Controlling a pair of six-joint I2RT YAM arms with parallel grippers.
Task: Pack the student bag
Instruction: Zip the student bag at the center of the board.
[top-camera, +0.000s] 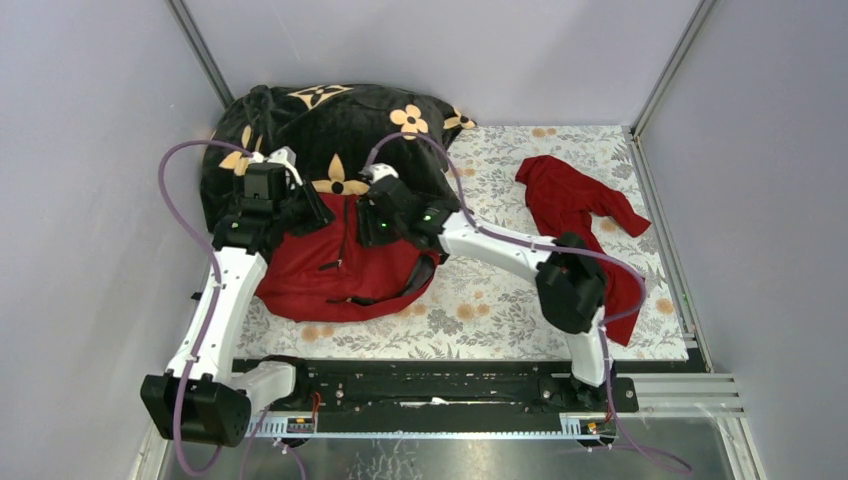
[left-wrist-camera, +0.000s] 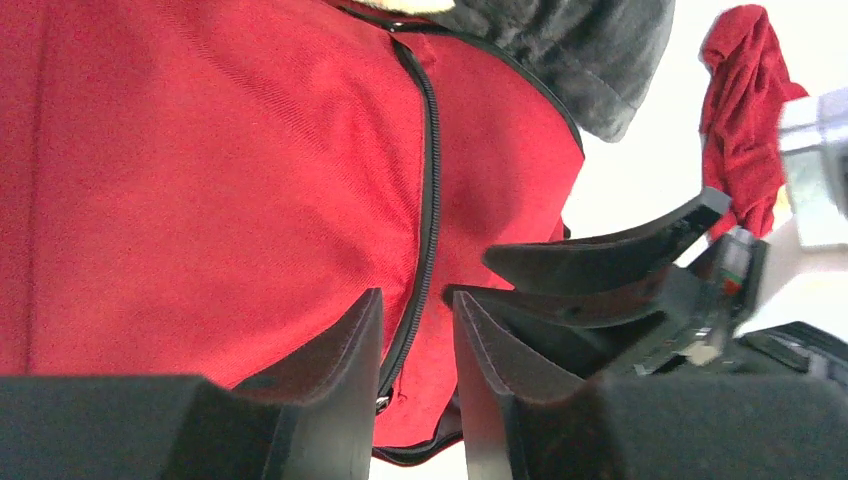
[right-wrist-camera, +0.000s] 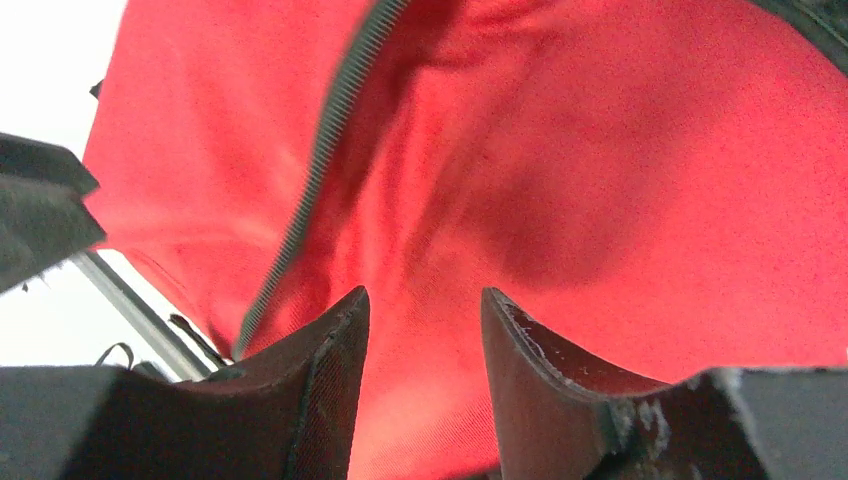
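Observation:
The student bag (top-camera: 335, 275), a dark-red backpack with black zipper lines, lies on the flowered mat at centre left. A black plush blanket (top-camera: 330, 125) with orange flowers bulges at its far end. My left gripper (top-camera: 315, 215) hovers over the bag's upper part, jaws open. In the left wrist view (left-wrist-camera: 418, 295) the bag's black zipper (left-wrist-camera: 430, 180) runs between the fingers, with a metal pull (left-wrist-camera: 385, 400) low in the gap. My right gripper (top-camera: 375, 228) is next to it over the bag, open and empty. Red bag fabric (right-wrist-camera: 600, 150) fills the gap in the right wrist view (right-wrist-camera: 425, 292).
A limp red garment (top-camera: 575, 200) with sleeves lies on the mat at the right, also seen in the left wrist view (left-wrist-camera: 745, 110). The blanket shows in the left wrist view (left-wrist-camera: 580, 50). Grey walls and metal rails (top-camera: 660, 210) enclose the mat. The right arm's elbow (top-camera: 570, 285) hangs over the mat's right part.

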